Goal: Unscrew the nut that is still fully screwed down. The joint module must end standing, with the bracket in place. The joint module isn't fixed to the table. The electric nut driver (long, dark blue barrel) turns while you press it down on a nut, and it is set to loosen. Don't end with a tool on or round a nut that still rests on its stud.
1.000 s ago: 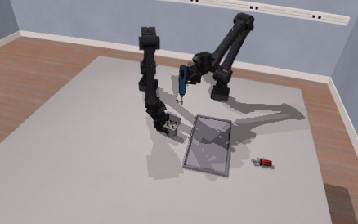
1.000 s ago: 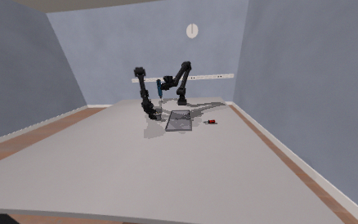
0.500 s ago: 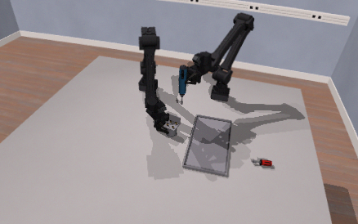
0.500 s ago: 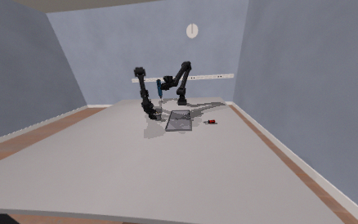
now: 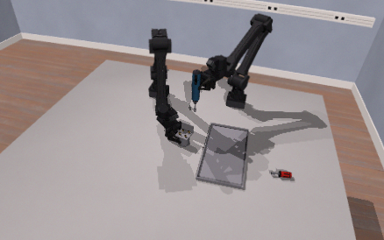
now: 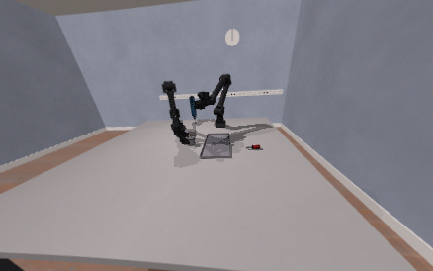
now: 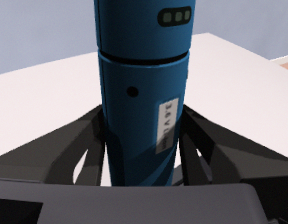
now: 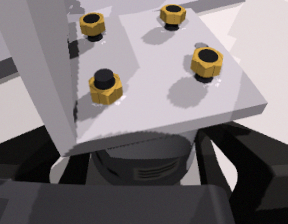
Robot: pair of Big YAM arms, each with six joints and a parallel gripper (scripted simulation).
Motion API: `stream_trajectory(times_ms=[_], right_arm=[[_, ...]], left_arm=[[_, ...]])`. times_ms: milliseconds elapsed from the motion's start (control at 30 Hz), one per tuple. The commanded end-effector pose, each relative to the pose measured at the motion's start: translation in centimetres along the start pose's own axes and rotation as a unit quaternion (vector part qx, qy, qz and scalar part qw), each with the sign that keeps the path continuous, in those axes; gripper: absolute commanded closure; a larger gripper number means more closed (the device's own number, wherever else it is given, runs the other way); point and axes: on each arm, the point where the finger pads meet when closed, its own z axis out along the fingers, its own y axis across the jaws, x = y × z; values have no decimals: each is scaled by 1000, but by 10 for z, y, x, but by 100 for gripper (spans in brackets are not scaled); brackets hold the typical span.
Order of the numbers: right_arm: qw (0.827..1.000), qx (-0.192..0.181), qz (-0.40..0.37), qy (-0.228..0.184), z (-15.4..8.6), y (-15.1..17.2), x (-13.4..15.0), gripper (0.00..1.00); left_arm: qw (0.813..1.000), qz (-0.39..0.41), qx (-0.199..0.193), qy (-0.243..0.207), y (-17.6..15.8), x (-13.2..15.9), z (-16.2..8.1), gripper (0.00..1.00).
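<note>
1. Loosening the last nut is the step in hand, w/ the blue cylindrical electric nut driver [image 5: 195,88] [image 6: 193,107] [image 7: 142,100] upright, tip down, clear of the work.
2. L gripper [image 5: 200,81] [image 6: 197,104] [image 7: 142,145] is clamped round the driver's barrel.
3. R gripper [image 5: 178,139] [image 8: 145,167] grasps the dark round joint module [image 8: 145,155], which stands beside the grey rectangular tray [image 5: 223,183] [image 6: 216,157].
4. Target: brass hex nut [image 8: 105,91] near the upright wall of the pale grey L-shaped metal bracket [image 8: 130,107] – its black stud pokes up thru it. The other three brass nuts [image 8: 92,24] [image 8: 172,16] [image 8: 206,62] ride high; leave 'em.
5. Bring driver over, centre socket on nut, keep it vert. & off the wall, then lower.
6. Press straight down, mod. force; R grip should resist twist – tilting prob. skips the socket or tips the module.
7. Once nut's loose, lift straight up, so no tool stays on any nut.
</note>
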Motion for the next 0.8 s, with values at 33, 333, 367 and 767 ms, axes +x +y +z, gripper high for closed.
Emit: stream_trajectory(times_ms=[33, 333, 367, 767], right_arm=[[1000, 1, -2, -6, 3, -3, -5, 41], [1000, 1, -2, -6, 3, -3, -5, 41], [1000, 1, -2, -6, 3, -3, -5, 41], [1000, 1, -2, -6, 3, -3, -5, 41]], left_arm=[[997, -5, -4, -75, 5, -71, 17, 58], [997, -5, -4, -74, 5, -69, 18, 58], [997, -5, -4, -74, 5, -70, 18, 58], [997, -5, -4, -76, 5, -72, 17, 58]])
